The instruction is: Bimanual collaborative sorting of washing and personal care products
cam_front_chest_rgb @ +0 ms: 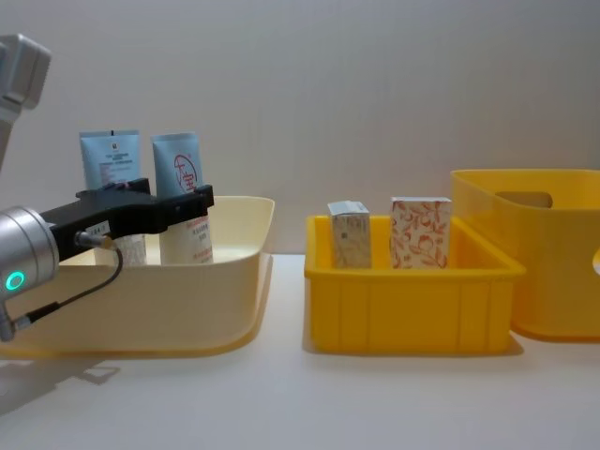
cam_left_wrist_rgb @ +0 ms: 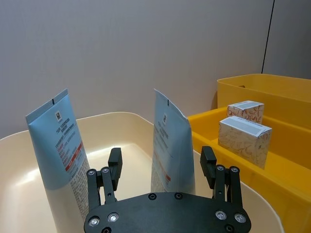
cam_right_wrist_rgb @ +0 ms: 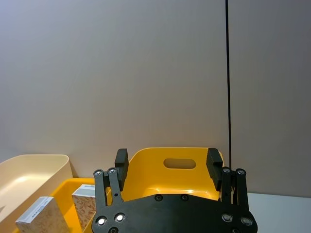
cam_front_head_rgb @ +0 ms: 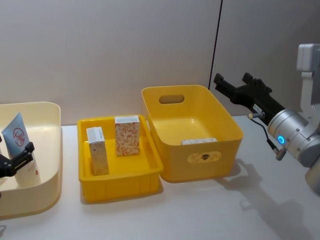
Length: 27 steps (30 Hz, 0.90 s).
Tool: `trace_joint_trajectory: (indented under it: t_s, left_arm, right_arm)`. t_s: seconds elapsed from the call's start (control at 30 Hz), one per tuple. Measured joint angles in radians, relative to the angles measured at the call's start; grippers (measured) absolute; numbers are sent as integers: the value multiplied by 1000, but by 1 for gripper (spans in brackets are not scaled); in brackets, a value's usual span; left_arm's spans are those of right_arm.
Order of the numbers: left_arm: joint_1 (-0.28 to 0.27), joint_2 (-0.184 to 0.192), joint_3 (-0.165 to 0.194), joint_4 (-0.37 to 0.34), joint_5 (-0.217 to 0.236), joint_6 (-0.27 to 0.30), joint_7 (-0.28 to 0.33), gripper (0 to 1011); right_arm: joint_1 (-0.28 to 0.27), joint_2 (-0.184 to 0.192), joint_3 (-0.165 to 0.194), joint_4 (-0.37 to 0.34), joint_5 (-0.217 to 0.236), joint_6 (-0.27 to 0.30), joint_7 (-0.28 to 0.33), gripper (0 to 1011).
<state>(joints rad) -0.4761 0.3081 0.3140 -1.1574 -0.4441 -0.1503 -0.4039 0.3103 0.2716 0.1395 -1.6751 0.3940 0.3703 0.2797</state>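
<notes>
**Two tubes in the cream tub, left fingers spread around one**

Two light blue and white squeeze tubes stand upright, side by side, in a cream tub [cam_front_chest_rgb: 187, 300] at the left of the chest view. The red-marked tube [cam_front_chest_rgb: 178, 164] is the one nearer the middle of the frame. The plain tube [cam_front_chest_rgb: 110, 161] stands just beside it, toward the left edge.

The left gripper [cam_left_wrist_rgb: 161, 162] reaches into the tub from the left edge. Its fingers [cam_left_wrist_rgb: 115, 165] are spread wide, and the red-marked tube stands in the gap between them. The fingers are not pressed onto it, and I cannot tell whether either one touches it.

In the middle of the head view a shallow yellow tray [cam_front_head_rgb: 120, 187] sits next to the tub. It holds two small upright cartons. The grey-patterned carton [cam_front_head_rgb: 97, 150] is on the left and the orange-patterned carton [cam_front_head_rgb: 127, 136] stands just behind it to the right. The two are near each other but apart.

Right of the tray, touching it, is a deep yellow crate [cam_front_head_rgb: 200, 160] with a handle slot. A third carton [cam_front_head_rgb: 199, 141] lies flat inside it, against the front wall.

The right gripper [cam_front_head_rgb: 232, 82] hangs at the upper right of the head view, above the crate's far right corner. Its fingers are wide apart and hold nothing.

All three containers rest on a pale table [cam_front_head_rgb: 200, 215].
</notes>
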Motion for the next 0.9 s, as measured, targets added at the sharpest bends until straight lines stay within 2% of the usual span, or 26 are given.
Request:
trace_joint_trajectory:
  t_s: [0.3,0.4,0.5,0.6,0.63,0.77,0.8,0.87,0.9]
  left_arm:
    - [-21,-7,4,30,4,-1,-14,1003]
    - [-26,-9,4,37,5,-1,-17,964]
    - [-30,-10,5,43,5,-1,-19,906]
    - [-33,-11,5,47,6,-2,-21,816]
    - [-34,-11,6,48,6,-2,-22,758]
    - [-36,-12,6,51,7,-2,-24,678]
    - [-37,-12,6,52,7,-2,-24,619]
    - [-38,-12,6,54,7,-2,-25,589]
    - [-38,-12,6,54,7,-2,-25,522]
  right_arm:
    - [0,0,0,0,0,0,0,1001]
    - [0,0,0,0,0,0,0,1001]
    - [0,0,0,0,0,0,0,1001]
    - [0,0,0,0,0,0,0,1001]
    - [0,0,0,0,0,0,0,1001]
    - [0,0,0,0,0,0,0,1001]
    - [0,0,0,0,0,0,0,1001]
    - [0,0,0,0,0,0,0,1001]
    - [0,0,0,0,0,0,0,1001]
